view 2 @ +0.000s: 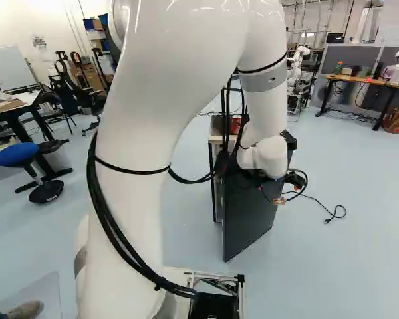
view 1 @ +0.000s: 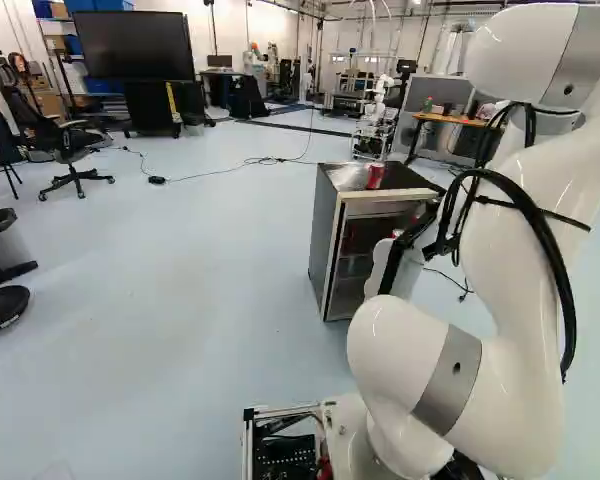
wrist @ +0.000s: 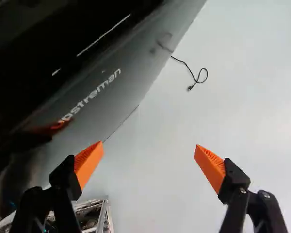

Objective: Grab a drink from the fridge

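The gripper (view 2: pixel 279 199) shows partly at the open door's outer side in the right base view. In the wrist view, the gripper (wrist: pixel 149 144) stands open, only floor between its orange pads; a dark panel with pale print (wrist: pixel 94 94) lies beside one finger. The small fridge (view 1: pixel 323 240) stands ahead of the base, its shelved inside partly visible behind the arm. Its dark door (view 2: pixel 249 222) is swung open in the right base view. A red can (view 1: pixel 376 176) stands on top beside clear plastic (view 1: pixel 349 177). Drinks inside cannot be made out clearly.
A black cable (view 2: pixel 332 214) lies on the floor near the fridge. Part of the base frame (wrist: pixel 105 218) shows near one finger. Farther off are an office chair (view 1: pixel 70 150), a large screen (view 1: pixel 135 45), a desk (view 2: pixel 366 81) and another robot (view 2: pixel 296 63).
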Motion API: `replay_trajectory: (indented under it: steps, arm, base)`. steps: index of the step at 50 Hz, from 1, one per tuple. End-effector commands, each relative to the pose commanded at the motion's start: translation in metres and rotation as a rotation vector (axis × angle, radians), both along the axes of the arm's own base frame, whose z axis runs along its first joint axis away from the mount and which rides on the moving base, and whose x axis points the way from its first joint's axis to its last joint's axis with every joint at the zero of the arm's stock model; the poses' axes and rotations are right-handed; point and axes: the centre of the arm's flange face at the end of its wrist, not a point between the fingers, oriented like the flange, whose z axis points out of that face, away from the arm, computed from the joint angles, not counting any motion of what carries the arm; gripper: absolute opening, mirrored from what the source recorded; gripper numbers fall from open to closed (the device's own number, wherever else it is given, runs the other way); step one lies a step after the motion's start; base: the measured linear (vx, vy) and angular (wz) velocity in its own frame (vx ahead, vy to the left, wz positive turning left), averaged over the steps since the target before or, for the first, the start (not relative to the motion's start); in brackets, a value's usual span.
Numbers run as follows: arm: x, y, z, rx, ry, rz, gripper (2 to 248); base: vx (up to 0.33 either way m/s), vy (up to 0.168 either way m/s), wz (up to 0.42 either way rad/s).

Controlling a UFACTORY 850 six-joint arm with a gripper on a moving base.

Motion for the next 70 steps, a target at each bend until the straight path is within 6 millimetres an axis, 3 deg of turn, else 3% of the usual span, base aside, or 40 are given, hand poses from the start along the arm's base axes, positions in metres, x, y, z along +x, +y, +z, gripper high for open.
replay_trajectory:
  steps: [19,70]
  arm:
    - [0.002,0.028,-0.018,0.034,0.013,0.041,247]
    - [0.034,0.114,0.001,0.020,-0.287,0.249,247]
  base:
    - [0.000,0.000,0.000]
    - [0.000,0.000,0.000]
